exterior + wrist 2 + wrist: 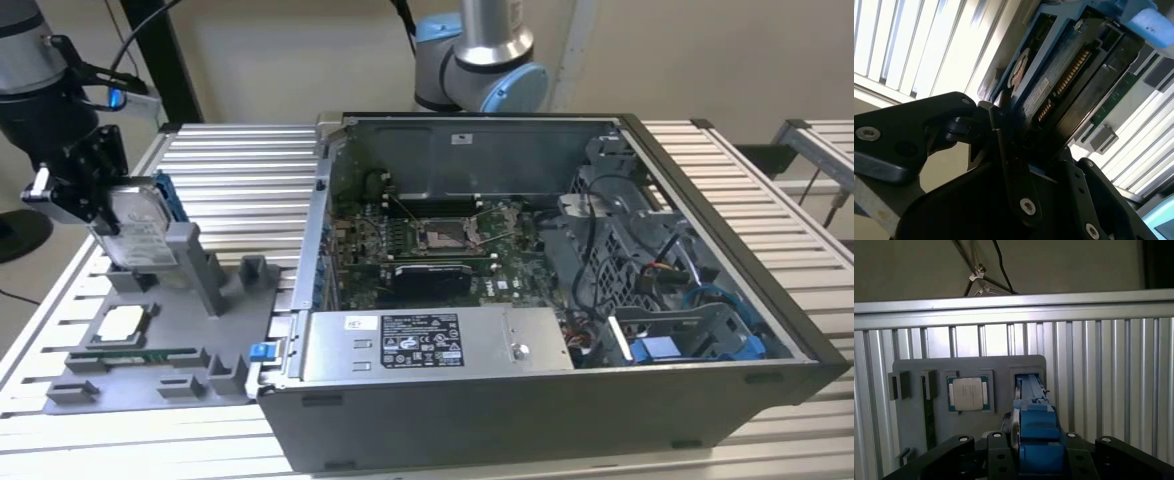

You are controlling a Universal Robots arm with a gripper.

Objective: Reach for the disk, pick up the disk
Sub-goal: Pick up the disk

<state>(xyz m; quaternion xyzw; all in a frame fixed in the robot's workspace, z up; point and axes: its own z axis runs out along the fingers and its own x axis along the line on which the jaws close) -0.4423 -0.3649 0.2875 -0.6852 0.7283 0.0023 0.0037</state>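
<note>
**Tool closed on the upright disk, over its slot**

We see the disk [138,228] standing on edge, at about nine o'clock from the open computer case [534,400] in the exterior view. Standing this way, it offers its two broad flat faces for gripping. The tool [107,212] comes from above and is drawn in narrow, holding the disk with a finger on each face. In the first wrist view the blue bracket [1036,440] sits between the fingers. The disk lines up with the slot [1029,376] of the grey holder [147,365], which we judge keeps it upright. We cannot tell whether its lower edge is clear of the slot. The chip [123,322] lies at six o'clock from the disk, on the same holder, which rests on the ribbed surface [227,160].
</note>
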